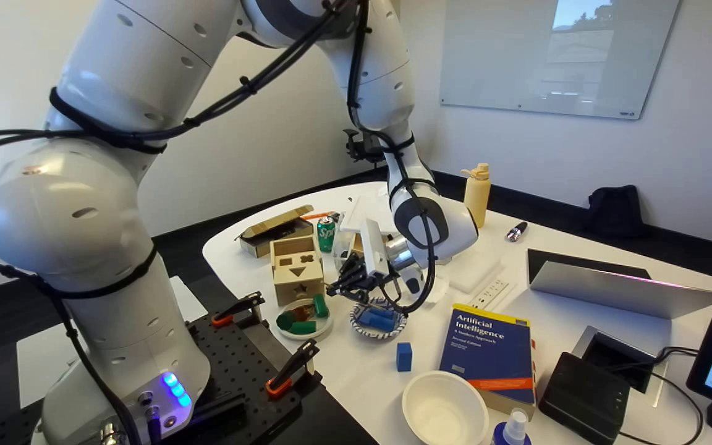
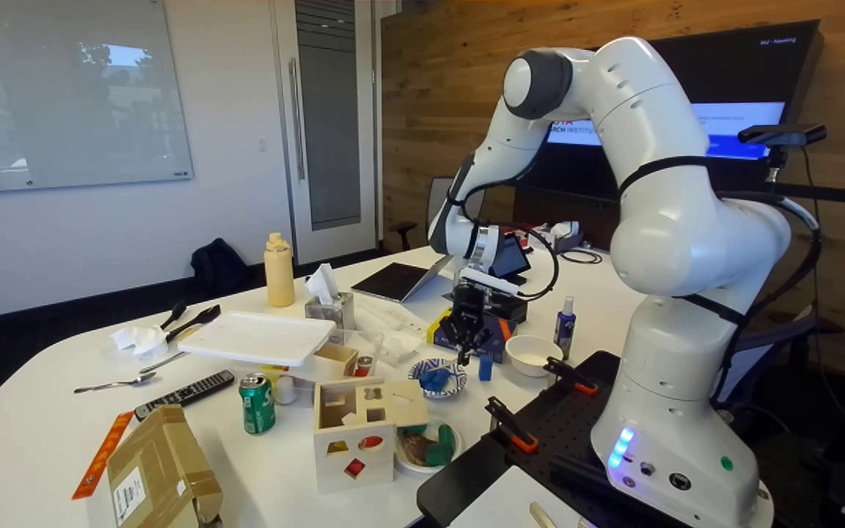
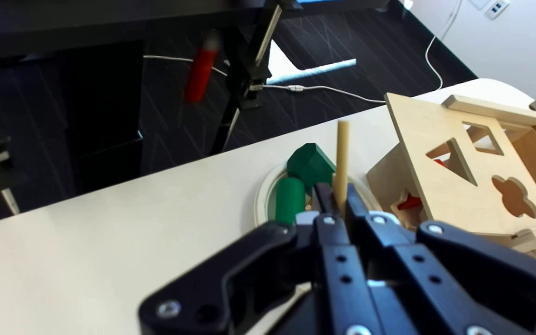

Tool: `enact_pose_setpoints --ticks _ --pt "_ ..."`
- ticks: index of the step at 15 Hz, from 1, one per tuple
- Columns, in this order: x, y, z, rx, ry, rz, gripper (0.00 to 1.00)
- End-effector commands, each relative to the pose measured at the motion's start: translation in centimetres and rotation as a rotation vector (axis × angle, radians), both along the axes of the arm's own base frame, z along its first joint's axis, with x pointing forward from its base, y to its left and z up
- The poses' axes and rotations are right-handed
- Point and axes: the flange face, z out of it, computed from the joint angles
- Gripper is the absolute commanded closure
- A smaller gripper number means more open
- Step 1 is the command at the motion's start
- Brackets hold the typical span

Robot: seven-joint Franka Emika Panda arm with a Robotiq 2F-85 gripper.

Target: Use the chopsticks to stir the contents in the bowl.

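Note:
The small blue-and-white patterned bowl [image 1: 376, 335] stands on the table with blue blocks [image 1: 378, 319] in it; the bowl [image 2: 458, 372] and the blocks [image 2: 435, 379] show in both exterior views. My gripper [image 1: 335, 288] is over the bowl, tilted, its fingers pointing toward the shape box side. In an exterior view the gripper [image 2: 463, 357] is well above the bowl's rim. In the wrist view the gripper [image 3: 336, 197] is closed around tan chopsticks [image 3: 342, 156], one end sticking out past the fingertips. Their other end is hidden; the bowl is hidden behind the gripper there.
A wooden shape box [image 1: 297, 269] and a pale dish [image 3: 261, 200] with green blocks stand near the gripper. A loose blue block [image 1: 403, 357], a plain white bowl [image 1: 445, 411] and a thick book [image 1: 486, 349] are beside the bowl. Clamps [image 1: 294, 368] edge the robot's base.

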Motion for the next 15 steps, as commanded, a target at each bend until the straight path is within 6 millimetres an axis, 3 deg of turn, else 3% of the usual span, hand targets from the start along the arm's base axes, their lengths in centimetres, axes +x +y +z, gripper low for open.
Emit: enact_pose_setpoints --ticks 1,10,15 --pt "0.0 -0.7 0.0 -0.019 0.015 -0.011 0.98" --pt "-0.9 -0.8 0.4 -0.005 0.149 -0.061 0.98" --pt "-1.0 -0.3 -0.4 0.062 0.163 -0.046 0.98"
